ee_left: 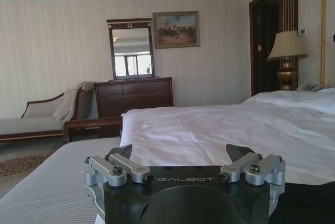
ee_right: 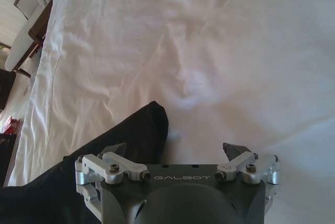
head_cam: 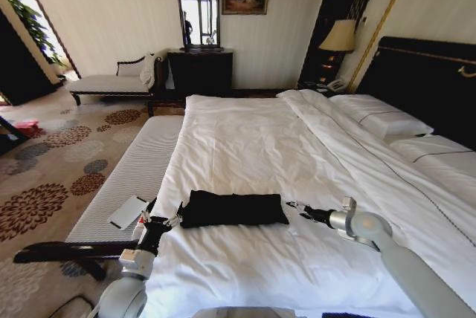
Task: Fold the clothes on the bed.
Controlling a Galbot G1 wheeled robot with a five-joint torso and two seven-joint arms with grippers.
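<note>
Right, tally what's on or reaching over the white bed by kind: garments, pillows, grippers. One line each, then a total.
Folded black soft-fabric T-shirt: 1
White rectangular pillows at the dark headboard: 2
Grey metal grippers, open, flanking the shirt: 2, left gripper, right gripper
Total: 5

From my station I can read one word: "GALBOT", in pale capitals on the black housing of the left gripper (ee_left: 183, 156), just behind its spread fingers, and the same "GALBOT" on the right gripper (ee_right: 177, 153). I can make out no other lettering.
</note>
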